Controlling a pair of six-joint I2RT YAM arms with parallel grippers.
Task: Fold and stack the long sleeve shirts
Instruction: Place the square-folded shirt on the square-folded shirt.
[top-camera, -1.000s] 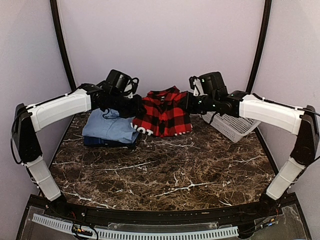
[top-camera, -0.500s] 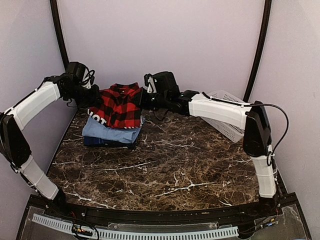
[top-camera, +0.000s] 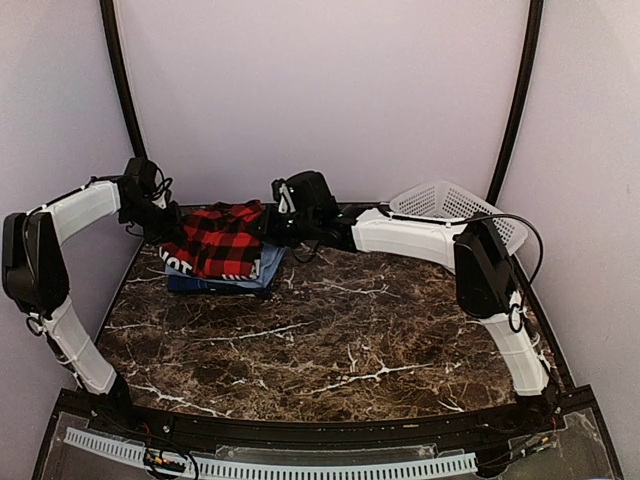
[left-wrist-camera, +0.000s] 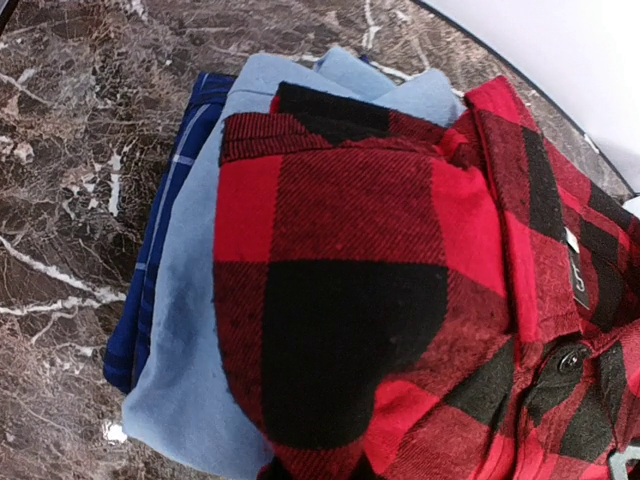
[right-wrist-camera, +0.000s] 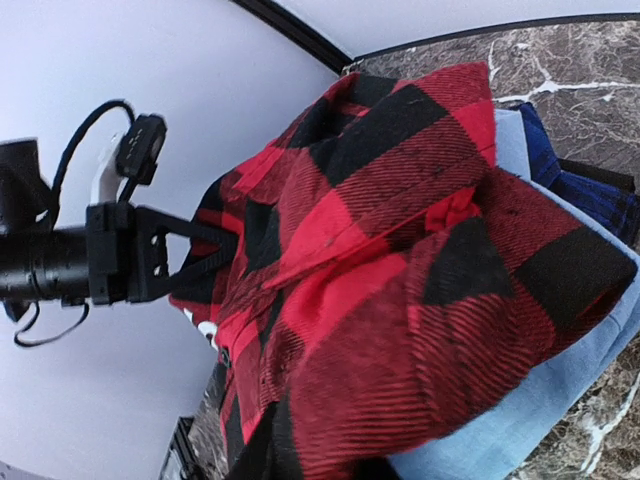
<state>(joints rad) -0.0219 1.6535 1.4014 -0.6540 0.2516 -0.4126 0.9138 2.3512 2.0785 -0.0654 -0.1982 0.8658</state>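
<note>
The red-and-black flannel shirt (top-camera: 215, 245) lies folded on top of the stack at the back left, over the light blue shirt (top-camera: 270, 263) and the darker blue shirt (top-camera: 190, 285). My left gripper (top-camera: 165, 228) is shut on the flannel's left edge. My right gripper (top-camera: 270, 228) is opening at its right edge. In the left wrist view the flannel (left-wrist-camera: 380, 300) covers the light blue shirt (left-wrist-camera: 190, 330) and the dark blue one (left-wrist-camera: 180, 170). In the right wrist view the flannel (right-wrist-camera: 400, 300) hides my fingers, and the left gripper (right-wrist-camera: 215, 262) grips its far edge.
A white mesh basket (top-camera: 450, 205) stands tilted at the back right, behind the right arm. The stack sits close to the back wall and the left frame post. The marble tabletop (top-camera: 340, 340) spreads in front.
Both grippers have carried the flannel shirt left from the table's back middle and lowered it onto the blue stack. The right arm now stretches far to the left.
</note>
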